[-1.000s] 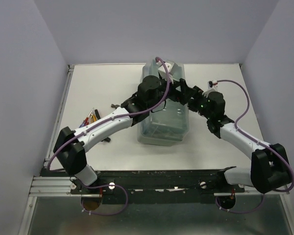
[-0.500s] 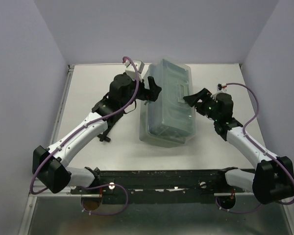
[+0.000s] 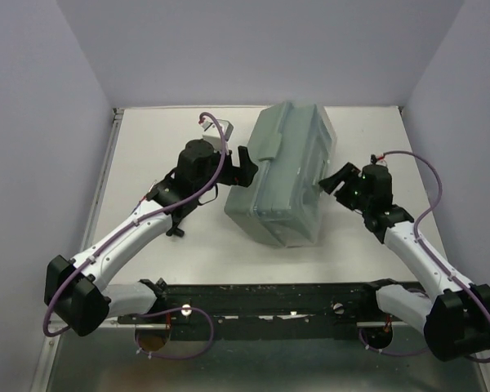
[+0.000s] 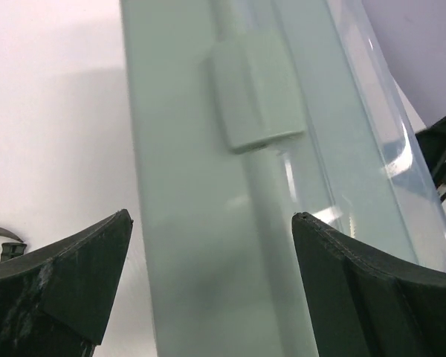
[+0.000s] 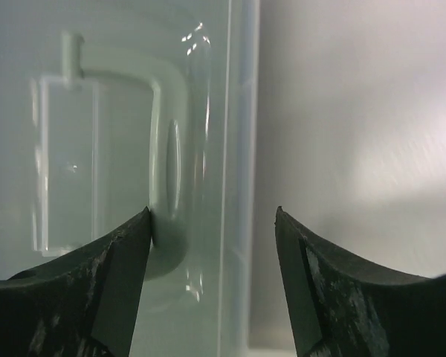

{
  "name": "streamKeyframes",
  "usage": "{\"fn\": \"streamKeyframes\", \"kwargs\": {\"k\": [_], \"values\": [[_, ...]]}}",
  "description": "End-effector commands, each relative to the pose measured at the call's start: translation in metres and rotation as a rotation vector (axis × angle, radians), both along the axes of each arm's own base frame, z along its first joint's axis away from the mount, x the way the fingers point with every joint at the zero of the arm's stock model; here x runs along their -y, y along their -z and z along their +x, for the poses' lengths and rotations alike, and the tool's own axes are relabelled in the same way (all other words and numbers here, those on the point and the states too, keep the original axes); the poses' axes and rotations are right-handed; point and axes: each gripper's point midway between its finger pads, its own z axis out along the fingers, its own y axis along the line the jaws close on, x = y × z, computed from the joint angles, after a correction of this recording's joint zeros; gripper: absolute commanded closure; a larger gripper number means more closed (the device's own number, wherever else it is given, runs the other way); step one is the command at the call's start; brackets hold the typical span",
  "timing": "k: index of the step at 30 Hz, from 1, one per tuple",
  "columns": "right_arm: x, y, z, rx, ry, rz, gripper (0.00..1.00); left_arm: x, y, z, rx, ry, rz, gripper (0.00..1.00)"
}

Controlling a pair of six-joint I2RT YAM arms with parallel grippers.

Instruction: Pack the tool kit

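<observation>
The pale green tool case (image 3: 287, 175) lies in the middle of the table with its lid down, turned a little askew. My left gripper (image 3: 247, 164) is open at the case's left side. In the left wrist view (image 4: 212, 216) its jaws straddle the case's edge below a latch (image 4: 256, 97), not touching. My right gripper (image 3: 333, 178) is open at the case's right side. In the right wrist view (image 5: 212, 212) the left finger (image 5: 126, 260) sits against the case's carry handle (image 5: 167, 171), and the right finger is over bare table.
A small dark tool (image 3: 176, 231) lies on the table under my left forearm; a bit of a tool also shows at the left edge of the left wrist view (image 4: 1, 238). The table's raised rim (image 3: 113, 155) runs along the left.
The shut case is now tipped and slightly rotated. My left arm drew back from over the case to its left side; my right gripper moved back to the right.
</observation>
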Motion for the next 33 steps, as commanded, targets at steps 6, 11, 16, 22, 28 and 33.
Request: {"fn": "streamKeyframes", "kwargs": {"k": [6, 11, 16, 22, 28, 33], "values": [[0.041, 0.109, -0.124, -0.575, -0.046, -0.271, 0.25, 0.005, -0.005, -0.011, 0.01, 0.048, -0.064, 0.01], [0.042, 0.081, -0.122, -0.503, -0.047, -0.271, 0.2, 0.005, -0.013, -0.01, 0.032, 0.063, -0.051, 0.01], [0.052, 0.048, -0.127, -0.426, -0.018, -0.296, 0.13, 0.015, -0.024, -0.014, 0.023, 0.118, -0.103, 0.01], [0.057, -0.001, -0.128, -0.294, -0.001, -0.295, 0.11, 0.038, -0.029, -0.026, -0.015, 0.237, -0.192, 0.01], [0.042, -0.052, -0.122, -0.148, -0.078, -0.248, 0.1, 0.06, -0.026, -0.033, -0.04, 0.336, -0.215, 0.01], [0.023, -0.08, -0.111, -0.101, -0.182, -0.222, 0.11, 0.077, 0.002, -0.033, -0.108, 0.369, -0.115, 0.01]]}}
